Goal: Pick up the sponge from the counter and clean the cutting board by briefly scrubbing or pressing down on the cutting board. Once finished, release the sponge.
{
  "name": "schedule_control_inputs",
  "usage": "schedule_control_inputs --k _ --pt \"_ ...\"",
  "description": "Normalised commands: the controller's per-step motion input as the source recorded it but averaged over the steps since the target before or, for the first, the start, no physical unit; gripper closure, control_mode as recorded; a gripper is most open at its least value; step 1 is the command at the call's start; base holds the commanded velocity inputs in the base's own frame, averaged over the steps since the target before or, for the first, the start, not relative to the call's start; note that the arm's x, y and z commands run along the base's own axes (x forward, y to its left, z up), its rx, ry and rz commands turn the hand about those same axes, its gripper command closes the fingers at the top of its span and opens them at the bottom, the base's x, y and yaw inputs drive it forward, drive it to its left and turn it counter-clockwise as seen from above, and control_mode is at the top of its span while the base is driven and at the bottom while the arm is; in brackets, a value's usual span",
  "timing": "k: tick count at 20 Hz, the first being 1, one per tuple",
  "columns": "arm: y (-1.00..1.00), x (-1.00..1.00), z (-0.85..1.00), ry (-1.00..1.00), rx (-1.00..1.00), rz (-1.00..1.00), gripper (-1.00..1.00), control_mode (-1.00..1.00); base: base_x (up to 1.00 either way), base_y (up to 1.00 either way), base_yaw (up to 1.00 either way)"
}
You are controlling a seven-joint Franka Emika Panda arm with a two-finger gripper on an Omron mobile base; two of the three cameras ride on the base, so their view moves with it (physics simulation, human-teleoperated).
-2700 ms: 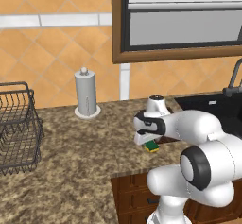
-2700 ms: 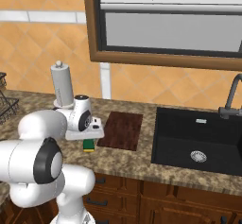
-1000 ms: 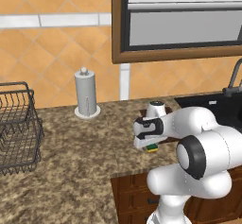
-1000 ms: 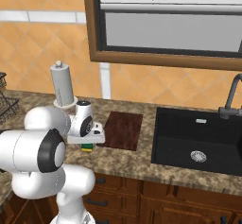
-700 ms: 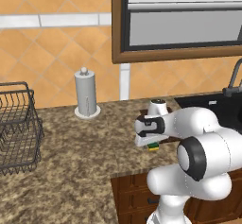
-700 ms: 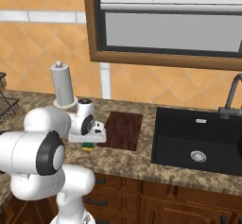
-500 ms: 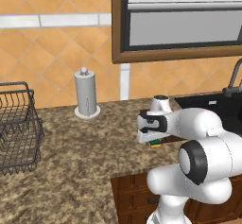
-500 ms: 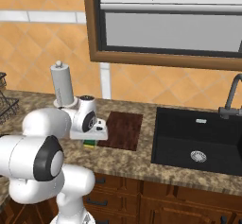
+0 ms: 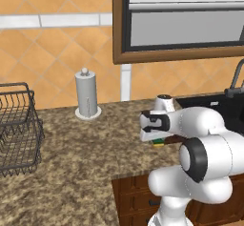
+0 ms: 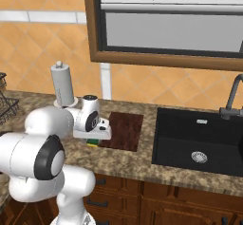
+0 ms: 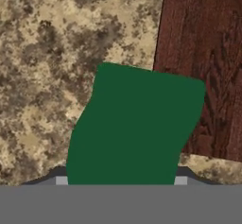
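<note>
Carrying the sponge (image 11: 134, 126) rightward since a moment ago, the gripper (image 10: 97, 135) grasps it, now overlapping the cutting board (image 10: 124, 130) edge above the surface (image 9: 71, 153)

The arm is folded low at the middle right of the left base view, with the elbow bent and the forearm reaching toward the left. The wrist turns the hand downward. The gripper (image 9: 158, 141) points down (its fingers are mostly hidden under the hand) and is closed on the sponge (image 11: 134, 128).
</note>
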Motion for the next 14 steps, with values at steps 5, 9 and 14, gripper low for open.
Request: schedule_control_inputs --k 5,9,14 --pt "-0.27 0.24 0.00 -0.02 0.00 -0.06 1.00 -1.00 0.00 0.00 0.00" --pt "-0.07 0.17 0.00 0.00 0.02 -0.05 1.00 -1.00 0.00 0.00 0.00" --pt "-0.25 0.15 0.00 0.00 0.01 0.00 1.00 -1.00 0.00 0.00 0.00"
